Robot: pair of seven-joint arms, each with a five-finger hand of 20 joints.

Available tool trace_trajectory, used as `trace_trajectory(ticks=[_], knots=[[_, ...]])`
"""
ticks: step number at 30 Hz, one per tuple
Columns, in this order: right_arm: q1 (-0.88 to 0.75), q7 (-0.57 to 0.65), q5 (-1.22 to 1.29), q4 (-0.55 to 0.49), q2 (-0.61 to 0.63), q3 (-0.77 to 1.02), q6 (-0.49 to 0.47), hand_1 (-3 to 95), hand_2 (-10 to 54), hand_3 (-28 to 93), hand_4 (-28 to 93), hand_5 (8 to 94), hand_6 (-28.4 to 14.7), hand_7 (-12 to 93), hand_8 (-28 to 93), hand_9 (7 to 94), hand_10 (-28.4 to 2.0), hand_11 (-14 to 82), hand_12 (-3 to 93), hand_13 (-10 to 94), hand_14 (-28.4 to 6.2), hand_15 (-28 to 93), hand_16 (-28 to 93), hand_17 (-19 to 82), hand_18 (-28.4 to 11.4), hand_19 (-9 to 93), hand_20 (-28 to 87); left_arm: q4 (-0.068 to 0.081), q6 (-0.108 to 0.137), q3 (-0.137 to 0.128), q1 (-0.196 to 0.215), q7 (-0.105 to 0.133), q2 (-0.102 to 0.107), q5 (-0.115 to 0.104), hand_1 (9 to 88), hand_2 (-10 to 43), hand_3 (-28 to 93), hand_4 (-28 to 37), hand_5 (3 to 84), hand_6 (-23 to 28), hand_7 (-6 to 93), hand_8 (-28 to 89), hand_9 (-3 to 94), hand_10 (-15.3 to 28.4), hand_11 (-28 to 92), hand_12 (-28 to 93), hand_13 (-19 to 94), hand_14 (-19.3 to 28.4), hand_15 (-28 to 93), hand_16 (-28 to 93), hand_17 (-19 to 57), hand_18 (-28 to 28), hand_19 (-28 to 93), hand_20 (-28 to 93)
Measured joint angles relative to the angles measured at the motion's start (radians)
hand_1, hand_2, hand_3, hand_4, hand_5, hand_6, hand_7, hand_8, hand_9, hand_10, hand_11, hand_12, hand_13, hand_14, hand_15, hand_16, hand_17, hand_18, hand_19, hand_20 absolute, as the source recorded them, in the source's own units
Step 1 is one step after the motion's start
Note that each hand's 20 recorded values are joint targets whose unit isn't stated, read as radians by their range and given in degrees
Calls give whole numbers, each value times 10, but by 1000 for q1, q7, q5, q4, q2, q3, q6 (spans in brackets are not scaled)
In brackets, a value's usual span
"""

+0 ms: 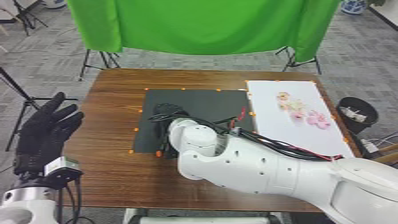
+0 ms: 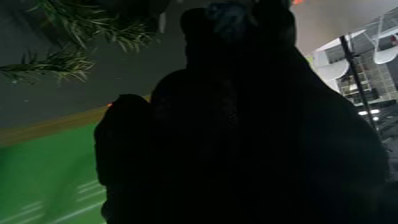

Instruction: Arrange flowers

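On white paper (image 1: 266,95) lie pink and cream flowers (image 1: 318,120), left hand (image 1: 43,134) spread apart, right hand (image 1: 166,111) mostly closed.

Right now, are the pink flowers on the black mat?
No, the pink flowers lie on the white sheet beside the black mat.

Downward head, close wrist views share green cloth (image 1: 204,30).
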Motion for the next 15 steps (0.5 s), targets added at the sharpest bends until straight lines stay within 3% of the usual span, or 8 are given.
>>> trace_trajectory(ticks=[4,7,11,15], knots=[[7,5,1,0,1,-11,11,523,-95,668,-279,670,-8,269,0,834,-81,137,254,818,-29,695,167,587,-115,932,348,5,-8,10,-6,-12,-13,11,301,67,661,-209,369,95,109,-82,326,191,286,104,213,258,549,-126,-87,237,475,73],[10,15,1,-1,0,-15,22,461,-95,702,-274,663,-10,237,-12,810,-110,213,183,818,-36,690,163,581,-128,932,342,8,-14,17,-9,-18,-14,13,303,68,659,-208,369,95,109,-82,326,190,287,104,213,257,550,-126,-87,237,475,73],[5,21,12,-9,0,3,12,419,-95,731,-261,655,-11,220,-113,813,-122,229,162,818,-45,686,164,577,-137,932,344,8,-18,17,-9,-21,-17,14,303,68,660,-207,368,95,110,-82,325,192,287,104,217,261,556,-127,-87,237,476,73],[-5,24,22,-14,0,35,-40,384,-95,725,-254,626,-21,206,-122,806,-132,230,162,816,-49,686,165,576,-140,932,344,10,-20,22,-14,-25,-24,22,303,67,661,-208,368,95,110,-83,325,191,288,104,216,259,557,-129,-87,237,476,73]])
